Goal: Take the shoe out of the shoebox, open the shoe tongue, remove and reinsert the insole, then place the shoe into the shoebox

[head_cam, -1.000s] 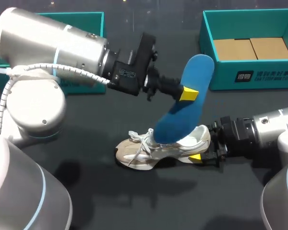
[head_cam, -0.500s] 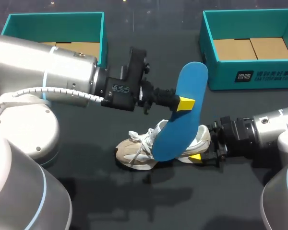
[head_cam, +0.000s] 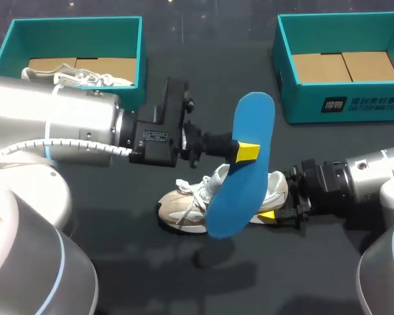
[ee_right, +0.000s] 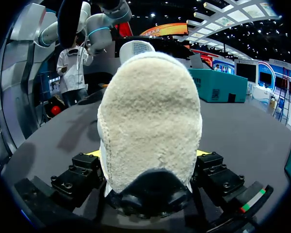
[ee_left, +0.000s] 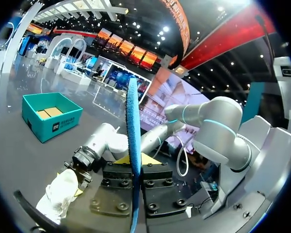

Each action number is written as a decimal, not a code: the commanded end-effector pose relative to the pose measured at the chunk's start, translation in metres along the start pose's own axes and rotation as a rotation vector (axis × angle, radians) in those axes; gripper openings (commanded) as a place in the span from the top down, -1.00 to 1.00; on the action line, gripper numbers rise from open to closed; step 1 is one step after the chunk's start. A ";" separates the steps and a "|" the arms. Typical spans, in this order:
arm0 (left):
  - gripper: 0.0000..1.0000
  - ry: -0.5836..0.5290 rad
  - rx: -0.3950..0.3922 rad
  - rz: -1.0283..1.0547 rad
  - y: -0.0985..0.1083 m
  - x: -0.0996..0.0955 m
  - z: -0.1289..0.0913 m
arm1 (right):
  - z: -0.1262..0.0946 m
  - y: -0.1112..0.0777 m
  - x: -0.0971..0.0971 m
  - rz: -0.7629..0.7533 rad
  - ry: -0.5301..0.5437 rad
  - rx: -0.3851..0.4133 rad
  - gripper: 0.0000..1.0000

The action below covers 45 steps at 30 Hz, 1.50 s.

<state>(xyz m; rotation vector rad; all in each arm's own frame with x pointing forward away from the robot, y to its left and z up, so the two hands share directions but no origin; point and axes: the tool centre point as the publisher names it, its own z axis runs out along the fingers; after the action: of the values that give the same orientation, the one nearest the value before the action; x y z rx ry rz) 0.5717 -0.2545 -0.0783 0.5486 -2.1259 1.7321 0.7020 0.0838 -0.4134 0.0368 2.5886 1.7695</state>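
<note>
A blue insole hangs upright over the table, and my left gripper is shut on it near its middle. In the left wrist view the insole stands edge-on, clamped in the left gripper. Its lower end hangs in front of the beige and white shoe, which lies on the table with its toe to the left. My right gripper is shut on the shoe's heel. The fleecy heel fills the right wrist view, wedged in the right gripper with a finger on each side.
A teal shoebox at the back left holds another light shoe. A second teal shoebox at the back right shows only its cardboard floor. The dark table stretches in front of the shoe.
My left arm has drawn back to the left, bringing the insole more upright, its lower end now in front of the shoe. The right arm and shoe kept still.
</note>
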 end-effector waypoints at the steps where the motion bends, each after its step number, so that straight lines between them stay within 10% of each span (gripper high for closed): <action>1: 1.00 0.025 0.029 -0.005 0.015 0.001 -0.022 | -0.001 0.000 0.001 0.001 0.001 0.004 1.00; 37: 1.00 0.080 0.118 -0.074 0.021 -0.003 -0.034 | -0.003 0.000 0.001 0.006 -0.009 0.019 1.00; 39: 1.00 0.080 0.118 -0.074 0.021 -0.003 -0.034 | -0.005 0.000 0.001 0.018 -0.016 0.038 0.11; 40: 1.00 0.080 0.118 -0.074 0.021 -0.003 -0.034 | -0.005 -0.001 0.001 0.024 -0.016 0.051 -1.00; 45: 1.00 0.080 0.118 -0.074 0.021 -0.003 -0.034 | -0.012 -0.004 0.005 0.040 -0.023 0.092 -1.00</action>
<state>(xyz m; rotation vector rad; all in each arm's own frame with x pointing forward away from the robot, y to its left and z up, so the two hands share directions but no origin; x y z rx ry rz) 0.5677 -0.2191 -0.0905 0.5689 -1.9340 1.8114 0.7018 0.0755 -0.4177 0.1019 2.6487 1.6804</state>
